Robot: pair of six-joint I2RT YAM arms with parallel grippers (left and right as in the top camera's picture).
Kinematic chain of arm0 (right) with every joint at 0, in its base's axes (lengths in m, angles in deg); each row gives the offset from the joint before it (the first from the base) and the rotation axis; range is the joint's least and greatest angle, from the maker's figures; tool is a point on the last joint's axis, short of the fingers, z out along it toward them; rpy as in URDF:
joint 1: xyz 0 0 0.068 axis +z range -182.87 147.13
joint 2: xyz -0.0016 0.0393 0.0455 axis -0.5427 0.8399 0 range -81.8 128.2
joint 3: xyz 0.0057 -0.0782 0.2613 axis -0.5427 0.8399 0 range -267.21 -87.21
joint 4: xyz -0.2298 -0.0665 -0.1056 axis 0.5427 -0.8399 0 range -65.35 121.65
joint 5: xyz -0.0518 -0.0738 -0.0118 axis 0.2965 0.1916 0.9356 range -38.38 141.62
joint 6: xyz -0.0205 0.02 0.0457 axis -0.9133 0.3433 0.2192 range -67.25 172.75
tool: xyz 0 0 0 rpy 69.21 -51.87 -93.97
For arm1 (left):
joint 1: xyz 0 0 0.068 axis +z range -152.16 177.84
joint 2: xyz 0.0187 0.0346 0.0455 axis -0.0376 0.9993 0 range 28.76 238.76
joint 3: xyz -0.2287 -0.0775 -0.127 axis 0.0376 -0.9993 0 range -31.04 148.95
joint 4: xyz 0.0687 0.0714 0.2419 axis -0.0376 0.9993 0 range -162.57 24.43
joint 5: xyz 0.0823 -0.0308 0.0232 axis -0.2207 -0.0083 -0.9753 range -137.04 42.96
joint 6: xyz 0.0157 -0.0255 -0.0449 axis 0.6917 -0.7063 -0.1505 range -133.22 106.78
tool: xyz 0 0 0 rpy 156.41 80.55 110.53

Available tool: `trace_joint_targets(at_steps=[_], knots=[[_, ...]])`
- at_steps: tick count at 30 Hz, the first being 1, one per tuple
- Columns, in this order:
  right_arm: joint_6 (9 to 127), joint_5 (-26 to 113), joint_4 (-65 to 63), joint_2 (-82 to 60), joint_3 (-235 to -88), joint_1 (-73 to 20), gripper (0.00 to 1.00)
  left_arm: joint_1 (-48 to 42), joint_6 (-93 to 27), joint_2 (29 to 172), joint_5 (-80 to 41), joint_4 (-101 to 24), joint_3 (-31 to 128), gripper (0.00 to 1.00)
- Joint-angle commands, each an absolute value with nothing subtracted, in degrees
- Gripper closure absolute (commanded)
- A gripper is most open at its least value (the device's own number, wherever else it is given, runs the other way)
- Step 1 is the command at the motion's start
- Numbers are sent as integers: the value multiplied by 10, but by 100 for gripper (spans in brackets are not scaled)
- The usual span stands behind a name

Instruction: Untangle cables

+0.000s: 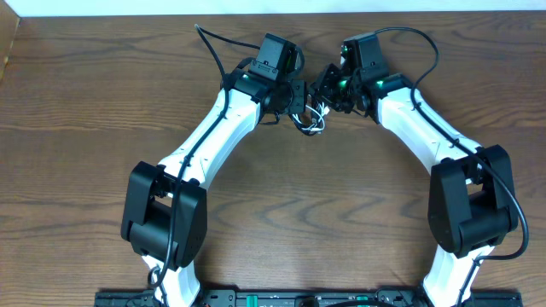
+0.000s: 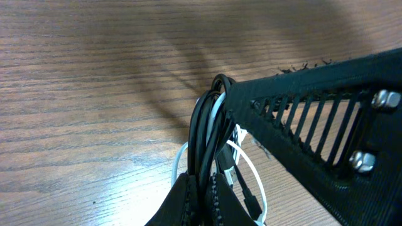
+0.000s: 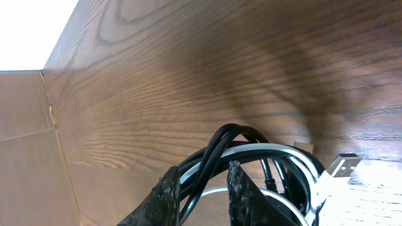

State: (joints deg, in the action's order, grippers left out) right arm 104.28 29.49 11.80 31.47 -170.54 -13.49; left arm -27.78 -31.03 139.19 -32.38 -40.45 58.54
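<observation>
Wood-grain bench [image 1: 85,102] carries two thin cords tangled into a single coil, one black cable [image 2: 204,125] and one white cable [image 3: 264,149], sitting toward the far middle between two arms. The left end effector [image 2: 202,188] is pinched tight on the black cable. The right end effector [image 3: 202,172] is partly open around the black cable's loops. One silver plug [image 3: 342,164] sticks out beside it.
</observation>
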Motion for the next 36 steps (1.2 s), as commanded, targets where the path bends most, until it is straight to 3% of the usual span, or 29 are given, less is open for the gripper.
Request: trace_joint_targets(at_steps=[1,8,11,26,28,29,32,36], knots=[[1044,306,120,328,-1708,-128,79,-280,-311,1390,-325,-405,585,93],[1046,287,141,347,-1708,-132,90,-280,-311,1390,-325,-401,585,93],[1046,275,149,347,-1708,-134,99,-280,-311,1390,-326,-401,585,92],[961,221,142,299,-1708,-153,99,-280,-307,1390,-376,-408,585,93],[930,212,130,299,-1708,-156,98,-280,-266,1390,-359,-413,585,93],[913,212,113,299,-1708,-163,91,-280,-218,1390,-339,-414,585,92],[876,213,82,298,-1708,-186,85,-280,-161,1390,-324,-413,581,93],[847,217,37,294,-1708,-233,82,-280,-83,1390,-324,-411,576,92]])
